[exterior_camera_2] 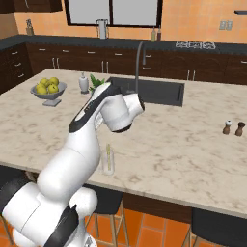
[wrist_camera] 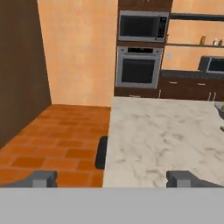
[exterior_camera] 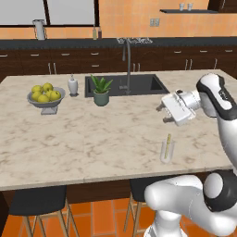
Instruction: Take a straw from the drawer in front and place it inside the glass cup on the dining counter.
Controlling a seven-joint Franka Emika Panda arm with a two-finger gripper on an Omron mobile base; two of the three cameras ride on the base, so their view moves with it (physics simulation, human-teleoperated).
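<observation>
Hand view: claw spread wide and empty, looking sideways along the dining desk.

Left base view puts that released claw up in the air, its white hand turned sideways above the near right part of the beige marbled desk, well clear of everything. Just below and nearer the edge stands the glass cup, with the straw already leaning inside it, its pale tip poking above the rim; the right base view shows the same cup behind the arm. Judging from this, placement looks done. The straw reads as very light, thin and stiff; if regrasped, pinch its upper end gently. The tumbler looks fragile, smooth and easy to tip.
</observation>
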